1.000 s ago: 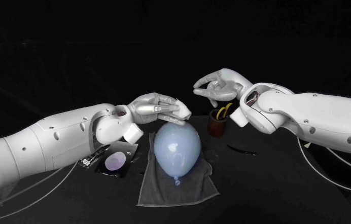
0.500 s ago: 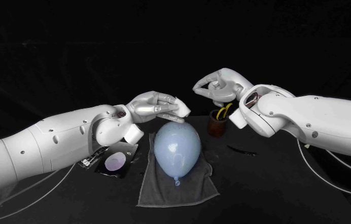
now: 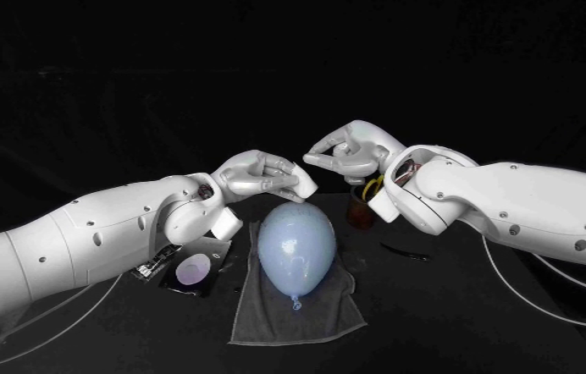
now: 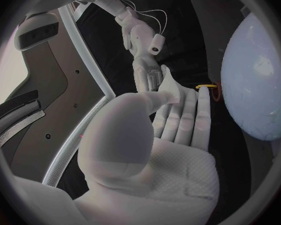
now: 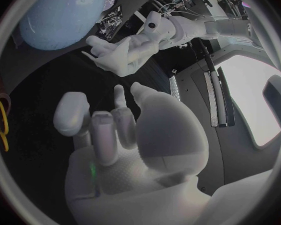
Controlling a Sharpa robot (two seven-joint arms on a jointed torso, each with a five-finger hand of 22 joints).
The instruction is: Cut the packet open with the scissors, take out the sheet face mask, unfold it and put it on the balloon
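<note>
Balloon: pale blue balloon [image 3: 295,240] lying lengthwise on a grey towel [image 3: 320,319], with its knot at the end nearest the robot.
Towel: spread flat on the black table [image 3: 489,323] under the balloon. It reaches past the knot on the near side.
Left hand: the left hand [image 3: 260,177] hangs just above and beyond the balloon's far end, slightly to its left and clear of its skin. The thumb is pressed across against the fingers, pinching a small white piece.
Sheet mask: the folded white sheet mask [image 3: 306,187] sticks out of that pinch as a pale corner, directly over the balloon's far tip and apart from it. The left wrist view shows it as a thin flap rising past the thumb tip.
Right hand: the right hand [image 3: 348,150] is raised beyond the balloon and to its right, near the left hand but not touching it. Its fingers are curled in toward the thumb with nothing between them.
Packet: dark packet [image 3: 196,271] with a pale oval print — flat on the table just left of the balloon, beside the towel's edge and partly under the left arm.
Scissors: yellow-handled scissors [image 3: 378,181] stand in a brown cup [image 3: 362,213] just right of the balloon's far end, below the right hand.
Dark strip: a small dark strip [image 3: 404,252] lies on the table to the right of the balloon, off the towel — what it is cannot be told.
</note>
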